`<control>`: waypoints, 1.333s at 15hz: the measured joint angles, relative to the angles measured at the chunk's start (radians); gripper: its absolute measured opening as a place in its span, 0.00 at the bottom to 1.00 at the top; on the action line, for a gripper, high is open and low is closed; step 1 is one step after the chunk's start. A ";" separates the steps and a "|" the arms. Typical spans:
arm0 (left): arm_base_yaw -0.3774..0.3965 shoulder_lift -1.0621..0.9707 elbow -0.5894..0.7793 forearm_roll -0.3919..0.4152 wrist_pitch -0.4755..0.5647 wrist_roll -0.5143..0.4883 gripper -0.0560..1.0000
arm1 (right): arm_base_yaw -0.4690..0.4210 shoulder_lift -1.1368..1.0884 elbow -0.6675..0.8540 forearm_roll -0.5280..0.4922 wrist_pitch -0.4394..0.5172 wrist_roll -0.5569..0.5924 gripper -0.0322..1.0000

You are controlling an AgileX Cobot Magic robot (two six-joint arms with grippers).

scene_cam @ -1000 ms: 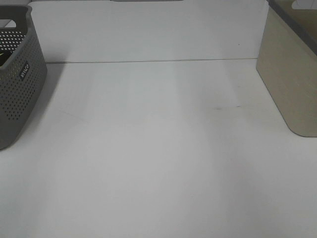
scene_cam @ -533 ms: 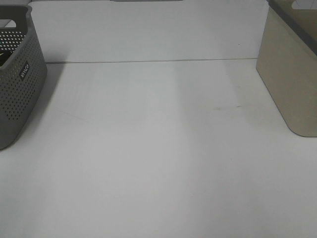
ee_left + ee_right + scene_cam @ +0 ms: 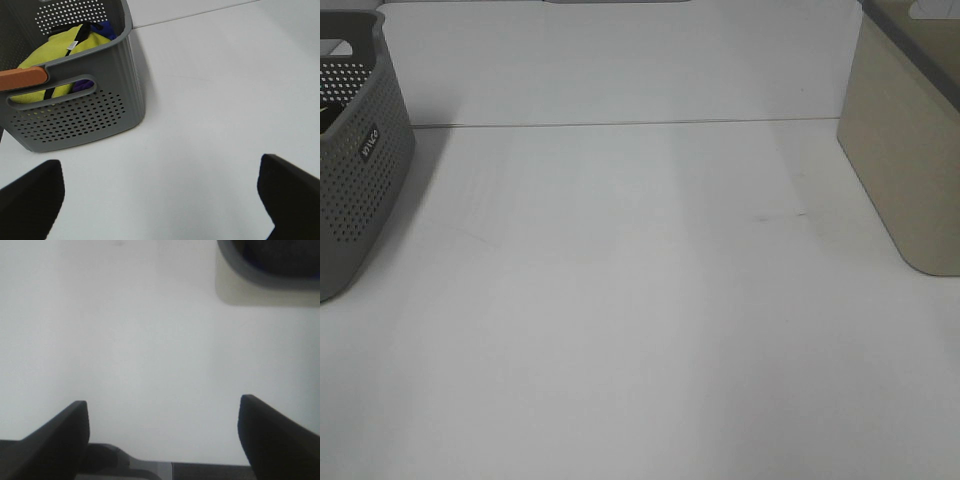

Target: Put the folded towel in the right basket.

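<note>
No folded towel lies on the white table in any view. The right basket (image 3: pixel 910 150) is beige with a grey rim and stands at the table's right edge. The right wrist view shows its corner (image 3: pixel 265 282) with something dark inside (image 3: pixel 280 252); I cannot tell what it is. My left gripper (image 3: pixel 160 200) is open and empty over the table, next to the grey basket. My right gripper (image 3: pixel 162 440) is open and empty over bare table, short of the beige basket. Neither gripper shows in the exterior view.
A grey perforated basket (image 3: pixel 355 180) stands at the table's left edge. In the left wrist view this basket (image 3: pixel 80 115) holds a yellow-green cloth (image 3: pixel 60 45) and blue-purple fabric (image 3: pixel 105 27). An orange bar (image 3: pixel 22 78) lies at its rim. A white wall backs the table.
</note>
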 joint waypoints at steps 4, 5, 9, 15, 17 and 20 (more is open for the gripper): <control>0.000 0.000 0.000 0.000 0.000 0.000 0.99 | 0.000 -0.312 0.349 0.000 -0.017 0.015 0.76; 0.000 0.000 0.000 0.000 0.000 0.000 0.99 | 0.000 -0.401 0.424 0.000 -0.037 0.015 0.76; 0.000 0.000 0.000 0.000 0.000 0.000 0.99 | 0.000 -0.725 0.650 -0.074 -0.118 0.015 0.76; 0.000 0.000 0.000 0.000 0.000 0.000 0.99 | 0.000 -1.169 0.703 -0.082 -0.165 0.013 0.76; 0.000 0.000 0.000 0.000 0.000 0.000 0.99 | 0.000 -1.244 0.714 -0.082 -0.158 0.013 0.76; 0.000 0.000 0.000 0.000 0.000 0.000 0.99 | 0.000 -1.256 0.714 -0.082 -0.158 0.013 0.76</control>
